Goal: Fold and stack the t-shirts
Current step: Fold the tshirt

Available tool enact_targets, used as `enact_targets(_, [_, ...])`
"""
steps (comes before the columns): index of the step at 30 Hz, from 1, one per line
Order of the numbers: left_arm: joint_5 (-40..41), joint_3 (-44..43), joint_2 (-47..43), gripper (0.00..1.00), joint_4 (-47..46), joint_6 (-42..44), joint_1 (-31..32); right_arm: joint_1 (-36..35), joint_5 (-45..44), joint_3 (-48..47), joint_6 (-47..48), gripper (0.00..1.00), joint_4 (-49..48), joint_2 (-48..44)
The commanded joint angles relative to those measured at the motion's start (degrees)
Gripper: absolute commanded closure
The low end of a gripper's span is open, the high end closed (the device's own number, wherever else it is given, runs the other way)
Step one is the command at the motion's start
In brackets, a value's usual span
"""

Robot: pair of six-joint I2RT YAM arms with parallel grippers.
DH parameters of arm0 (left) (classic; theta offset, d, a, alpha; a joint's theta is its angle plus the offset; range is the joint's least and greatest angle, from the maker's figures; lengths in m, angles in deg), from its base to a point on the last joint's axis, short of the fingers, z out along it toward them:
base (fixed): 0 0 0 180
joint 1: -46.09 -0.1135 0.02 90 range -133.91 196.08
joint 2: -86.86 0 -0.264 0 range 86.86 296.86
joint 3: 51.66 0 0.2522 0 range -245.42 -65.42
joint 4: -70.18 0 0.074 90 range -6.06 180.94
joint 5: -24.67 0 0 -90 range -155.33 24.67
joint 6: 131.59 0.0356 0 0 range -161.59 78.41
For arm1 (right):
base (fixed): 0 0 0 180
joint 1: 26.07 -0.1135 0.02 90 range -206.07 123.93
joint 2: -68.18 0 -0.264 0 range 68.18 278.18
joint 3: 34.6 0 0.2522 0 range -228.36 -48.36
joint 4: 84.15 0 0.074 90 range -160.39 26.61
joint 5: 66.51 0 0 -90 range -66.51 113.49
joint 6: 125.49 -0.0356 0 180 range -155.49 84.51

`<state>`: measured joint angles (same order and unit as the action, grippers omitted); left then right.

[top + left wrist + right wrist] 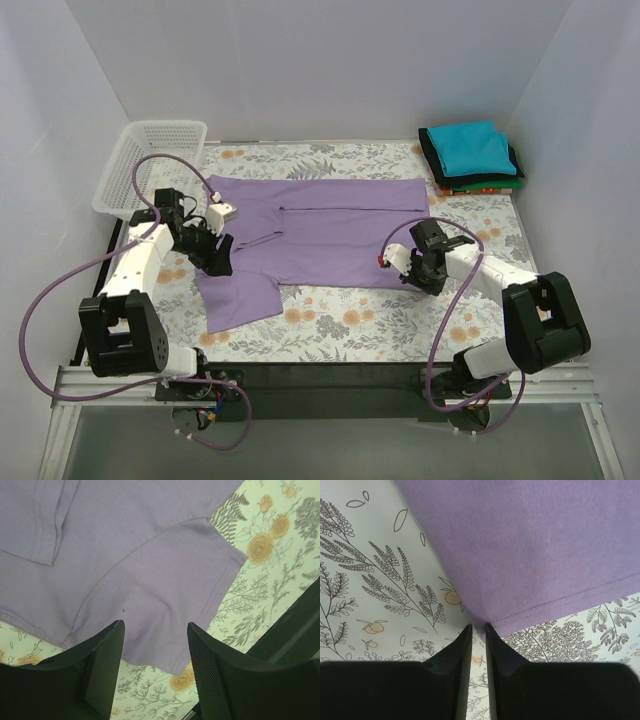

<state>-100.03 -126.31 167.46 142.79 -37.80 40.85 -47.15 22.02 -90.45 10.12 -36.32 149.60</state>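
The right claw (478, 628) pinches the hem corner of the lavender t-shirt (330, 235); the left claw (155, 630) hangs half open over its sleeve.

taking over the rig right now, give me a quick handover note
Left gripper: open, holding nothing, over the purple shirt's sleeve.
Right gripper: shut on that shirt's near corner.
Purple shirt: spread out mid-table, not yet a neat rectangle.
Stack: folded shirts, teal on top, far right corner.
Done: the stacked shirts.
Left: finish folding the purple shirt and add it to the stack.
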Motion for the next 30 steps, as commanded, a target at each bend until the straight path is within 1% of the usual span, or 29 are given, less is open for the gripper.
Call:
enact_targets(1, [1.8, 3.3, -4.1, 0.48, -0.5, 8.2, -0.5, 0.1, -0.9, 2.4, 1.2, 0.89, -2.5, 2.6])
enact_targets(2, [2.3, 4.5, -6.0, 0.49, -0.8, 10.7, -0.5, 0.0, -1.1, 2.1, 1.2, 0.92, -2.6, 2.7])
enact_targets(3, [3.9, 8.0, -7.1, 0.49, -1.2, 13.1, -0.4, 0.0, -1.0, 1.9, 1.2, 0.94, -2.5, 2.5])
enact_targets(4, [4.6, 9.5, -8.2, 0.49, -1.7, 15.2, -0.5, 0.0, -1.1, 1.7, 1.2, 0.98, -2.3, 2.3])
enact_targets(5, [5.3, 11.2, -9.1, 0.49, -2.6, 19.6, -0.4, 0.1, -1.2, 1.5, 1.2, 0.99, -2.1, 2.1])
enact_targets(8, [7.5, 14.9, -12.0, 0.48, -5.1, 23.4, -0.4, 0.1, 0.3, 0.3, 2.2, 0.99, -0.3, 1.5])
enact_targets(12, [7.8, 15.7, -11.4, 0.48, -7.0, 25.2, -0.3, 0.2, 2.8, -0.5, 2.6, 0.99, 0.7, 0.7])
enact_targets(18, [10.2, 18.7, -7.9, 0.48, -9.6, 29.7, -0.5, 0.1, 2.4, -1.9, 2.6, 0.99, 1.5, 1.1])
enact_targets(23, [11.8, 21.1, -5.4, 0.51, -11.8, 30.8, -0.4, 0.1, 2.2, -2.4, 2.4, 0.99, 2.0, 1.1])
enact_targets(25, [11.8, 21.5, -4.8, 0.56, -12.4, 30.7, -0.4, 0.2, 2.2, -2.3, 2.5, 0.99, 2.0, 0.9])
enact_targets(26, [11.8, 21.7, -4.3, 0.61, -12.4, 30.5, -0.5, 0.2, 2.1, -2.2, 2.5, 0.99, 2.1, 1.0])
enact_targets(27, [11.7, 21.5, -4.2, 0.72, -12.2, 30.4, -0.4, 0.2, 2.0, -2.2, 2.5, 0.99, 2.0, 0.9])
enact_targets(29, [11.3, 20.8, -4.8, 0.81, -10.0, 30.1, -0.5, 0.3, 1.9, -2.5, 2.6, 0.99, 2.1, 0.7])
enact_targets(30, [11.1, 20.0, -5.4, 0.88, -8.9, 30.1, -0.4, 0.3, 1.8, -2.6, 2.6, 0.99, 2.5, 0.5])
